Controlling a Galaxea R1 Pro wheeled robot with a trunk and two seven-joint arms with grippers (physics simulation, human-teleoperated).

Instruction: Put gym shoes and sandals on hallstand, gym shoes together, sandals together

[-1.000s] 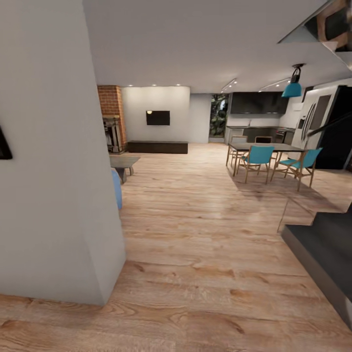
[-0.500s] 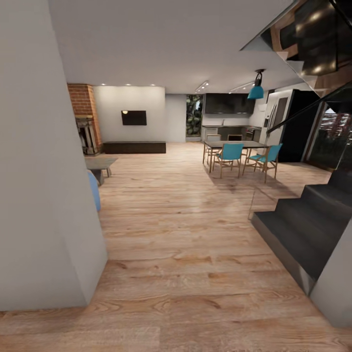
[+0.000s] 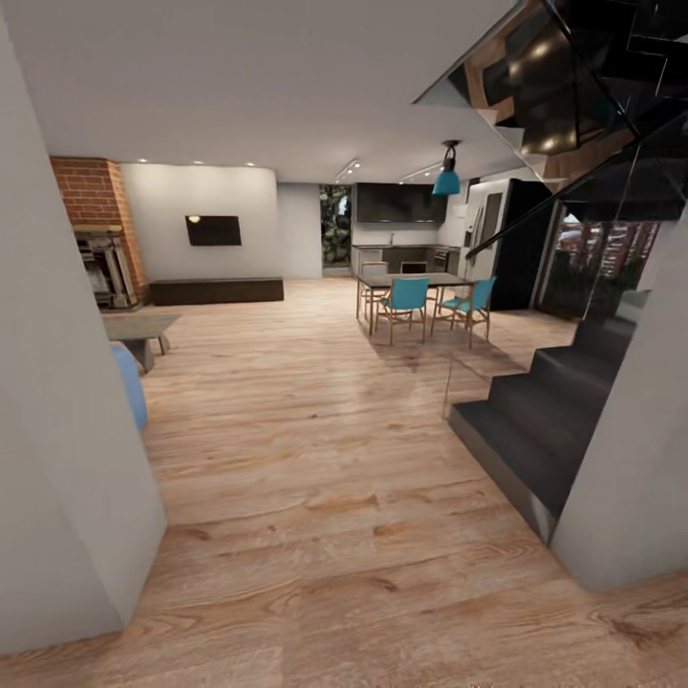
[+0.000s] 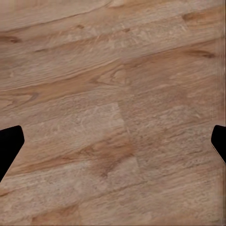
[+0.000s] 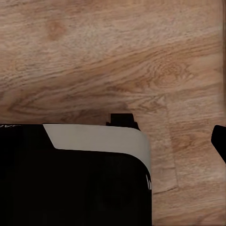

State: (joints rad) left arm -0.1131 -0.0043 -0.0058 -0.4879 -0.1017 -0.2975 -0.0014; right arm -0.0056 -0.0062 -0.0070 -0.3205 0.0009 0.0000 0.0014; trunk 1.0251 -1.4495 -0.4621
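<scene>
over the corridor floor (image 4: pixel 117 117), left jaws spread, empty

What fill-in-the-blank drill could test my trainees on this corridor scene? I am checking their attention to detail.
1. The chairs at the dining table are coloured ____.
2. At the head view's right, dark ____ rise from the wood floor.
3. The fireplace surround is built of red ____.
4. Between the left tool's fingertips lies bare wood ____.

Missing words: blue; stairs; brick; floor
</scene>
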